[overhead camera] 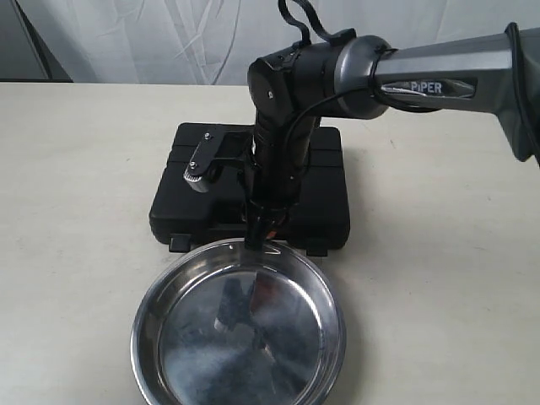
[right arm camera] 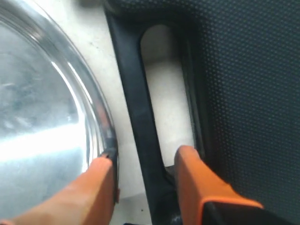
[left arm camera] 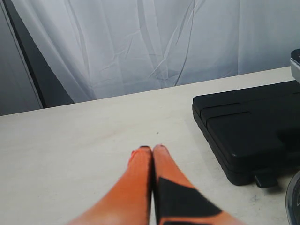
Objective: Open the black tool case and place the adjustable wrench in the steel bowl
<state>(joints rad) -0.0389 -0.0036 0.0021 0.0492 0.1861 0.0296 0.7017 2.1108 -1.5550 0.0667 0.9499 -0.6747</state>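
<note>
The black tool case (overhead camera: pixel 325 198) lies shut on the table, so the adjustable wrench is hidden. Right in front of it sits the empty steel bowl (overhead camera: pixel 202 354). My right gripper (overhead camera: pixel 261 232) reaches down from the right to the case's front edge. In the right wrist view the right gripper (right arm camera: pixel 143 157) is open and straddles the case handle (right arm camera: pixel 136 103): one finger stands by the bowl's rim (right arm camera: pixel 105 126), the other in the handle opening. My left gripper (left arm camera: pixel 152 149) is shut on nothing above bare table, to one side of the case (left arm camera: pixel 253 126).
Two small latches (overhead camera: pixel 180 243) (overhead camera: pixel 319 250) stick out of the case's front edge beside the bowl. A white curtain (overhead camera: pixel 169 38) hangs behind the table. The right arm (overhead camera: pixel 439 72) stretches over the case from the right.
</note>
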